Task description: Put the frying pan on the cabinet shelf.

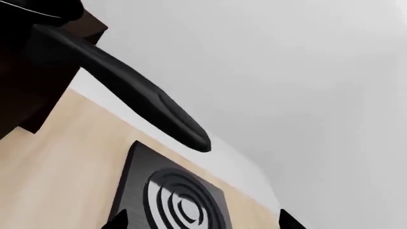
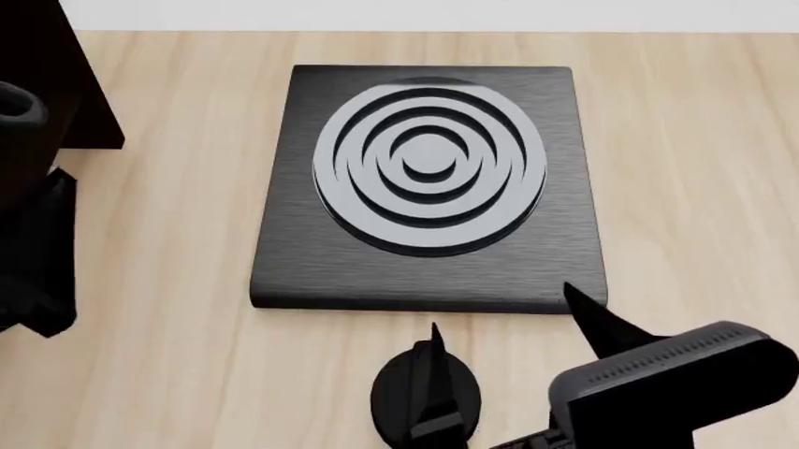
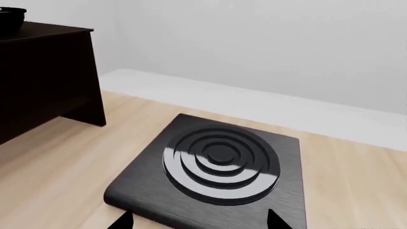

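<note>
1. Pale wood worktop (image 2: 163,365) under a white wall carries everything. Over it, the left gripper (image 1: 202,220) shows only 2 fingertips at the edge of its wrist view, spread wide with nothing between them, so it is released.
2. The right gripper (image 2: 506,325) is likewise spread and empty, hanging just in front of the hob plate (image 2: 425,178).
3. The frying pan (image 1: 127,90) is up at the dark cabinet (image 3: 45,71). Its handle juts out past the cabinet's edge, close to the left gripper but not in its grasp. The right wrist view shows a black rim on the cabinet's top board (whether that board is the intended shelf, I cannot tell).
4. Handling, as a judgement: the pan is rigid, moderately heavy and bowl-weighted, with a smooth and possibly slippery handle. Grip the handle near the bowl, squarely across, to limit tipping.
</note>
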### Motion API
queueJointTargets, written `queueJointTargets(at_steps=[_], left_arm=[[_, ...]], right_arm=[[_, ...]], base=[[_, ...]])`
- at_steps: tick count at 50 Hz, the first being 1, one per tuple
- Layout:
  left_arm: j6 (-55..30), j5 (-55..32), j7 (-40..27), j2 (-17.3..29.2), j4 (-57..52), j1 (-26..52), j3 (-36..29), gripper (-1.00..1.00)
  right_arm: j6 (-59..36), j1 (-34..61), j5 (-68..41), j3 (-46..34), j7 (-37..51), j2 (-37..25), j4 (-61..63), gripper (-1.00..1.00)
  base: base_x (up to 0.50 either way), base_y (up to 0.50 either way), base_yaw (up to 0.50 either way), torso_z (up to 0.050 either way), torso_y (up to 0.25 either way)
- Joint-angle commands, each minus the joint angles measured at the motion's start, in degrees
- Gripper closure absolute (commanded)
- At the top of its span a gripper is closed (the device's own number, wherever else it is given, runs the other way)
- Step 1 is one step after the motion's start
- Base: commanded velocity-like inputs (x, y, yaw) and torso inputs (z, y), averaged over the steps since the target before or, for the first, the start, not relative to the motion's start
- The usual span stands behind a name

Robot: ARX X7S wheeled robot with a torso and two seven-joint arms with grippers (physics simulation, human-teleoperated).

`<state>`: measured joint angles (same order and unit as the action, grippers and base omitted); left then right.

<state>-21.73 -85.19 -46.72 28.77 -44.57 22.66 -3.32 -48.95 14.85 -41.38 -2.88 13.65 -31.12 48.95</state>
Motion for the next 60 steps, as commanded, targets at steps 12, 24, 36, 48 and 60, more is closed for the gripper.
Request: queueJointTargets(at_steps=[12,24,36,48,60], left_arm=[[-3.6,19.3,1.4,1.5,-2.9,0.9,-7.3,-1.00],[-9.7,31.1,-3.8,0.8,-5.0,0.8,-15.2,-1.00],[-5.2,43.9,2.0,1.5,-0.3,-6.3,-22.0,-1.00],[6.4,56.8,7.8,1.9,9.5,-14.4,-27.3,-1.00],[10.5,58.2,8.9,2.0,14.4,-16.1,-26.4,-1.00]], right_arm=[[8.8,-5.6,5.1,-1.2,-1.1,3.1,-2.6,-1.00],[13.5,-8.7,9.0,0.7,3.9,6.1,-0.1,-1.00],[25.7,-15.3,18.1,-1.2,3.8,9.0,-5.7,-1.00],[38.3,-19.7,25.8,-4.1,3.8,12.4,-15.5,-1.00],[43.2,-22.4,26.8,-4.4,3.9,13.8,-20.6,-1.00]], base=[[0.00,0.00,0.00,0.000,0.000],[0.00,0.00,0.00,0.000,0.000],[0.00,0.00,0.00,0.000,0.000],[0.00,0.00,0.00,0.000,0.000],[0.00,0.00,0.00,0.000,0.000]])
